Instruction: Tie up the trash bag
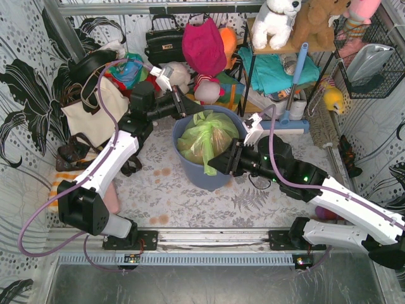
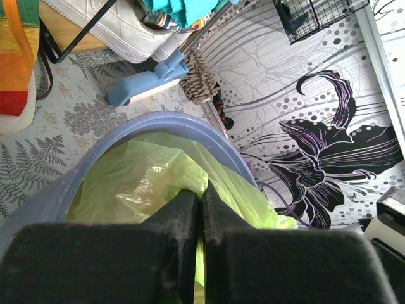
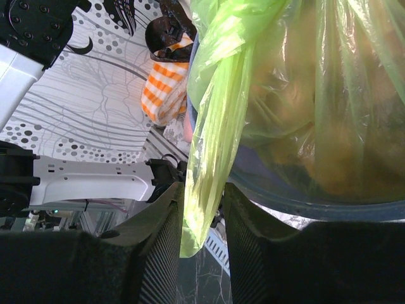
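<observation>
The light-green trash bag (image 1: 209, 134) sits in the blue-grey bin (image 1: 195, 174), with tan scraps showing through the plastic. My left gripper (image 1: 182, 105) is at the bin's far left rim. In the left wrist view it (image 2: 202, 194) is shut on a fold of the trash bag (image 2: 145, 174). A twisted tail of the bag (image 1: 207, 166) hangs over the bin's near rim. My right gripper (image 1: 221, 166) is beside that tail. In the right wrist view the tail (image 3: 205, 171) hangs between its fingers (image 3: 204, 190), which stand slightly apart on either side of it.
A cream tote bag (image 1: 95, 111) and a black handbag (image 1: 163, 41) crowd the back left. A shelf of clothes and soft toys (image 1: 278, 63) stands behind the bin, with a blue-handled brush (image 1: 295, 82) leaning on it. A wire basket (image 1: 373, 63) hangs at the right wall.
</observation>
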Available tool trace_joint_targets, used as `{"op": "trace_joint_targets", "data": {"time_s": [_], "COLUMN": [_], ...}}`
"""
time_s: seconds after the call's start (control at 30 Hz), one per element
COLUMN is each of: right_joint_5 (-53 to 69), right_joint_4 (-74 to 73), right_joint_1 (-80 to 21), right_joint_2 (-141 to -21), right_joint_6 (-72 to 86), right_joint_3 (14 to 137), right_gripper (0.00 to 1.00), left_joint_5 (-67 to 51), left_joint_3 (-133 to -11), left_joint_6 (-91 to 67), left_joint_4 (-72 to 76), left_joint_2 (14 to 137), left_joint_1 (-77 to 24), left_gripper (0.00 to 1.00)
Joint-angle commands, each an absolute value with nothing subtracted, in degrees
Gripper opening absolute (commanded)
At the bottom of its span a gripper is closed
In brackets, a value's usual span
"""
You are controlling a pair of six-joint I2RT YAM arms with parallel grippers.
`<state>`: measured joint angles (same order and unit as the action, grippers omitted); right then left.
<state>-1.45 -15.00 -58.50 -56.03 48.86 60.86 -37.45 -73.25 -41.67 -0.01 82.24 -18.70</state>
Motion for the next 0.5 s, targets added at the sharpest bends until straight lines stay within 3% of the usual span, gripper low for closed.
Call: {"op": "trace_joint_targets", "data": {"time_s": [0.0,0.47], "right_joint_5": [-1.7,-4.9], "right_joint_4": [-13.1,-17.5], "right_joint_1": [-58.5,-58.5], "right_joint_2": [-55.1,-54.7], "right_joint_6": [49.1,48.1], "right_joint_3": [63.2,65.7], "right_gripper": [0.31,0.33], "left_joint_5": [-37.3,-37.3], "left_joint_3": [-73.0,-72.9], "left_joint_6": [-41.2,-41.3], "left_joint_4": [2.3,2.4], "left_joint_2": [82.3,82.2], "left_joint_1": [-18.3,-18.3], "left_gripper": [0.10,0.10]}}
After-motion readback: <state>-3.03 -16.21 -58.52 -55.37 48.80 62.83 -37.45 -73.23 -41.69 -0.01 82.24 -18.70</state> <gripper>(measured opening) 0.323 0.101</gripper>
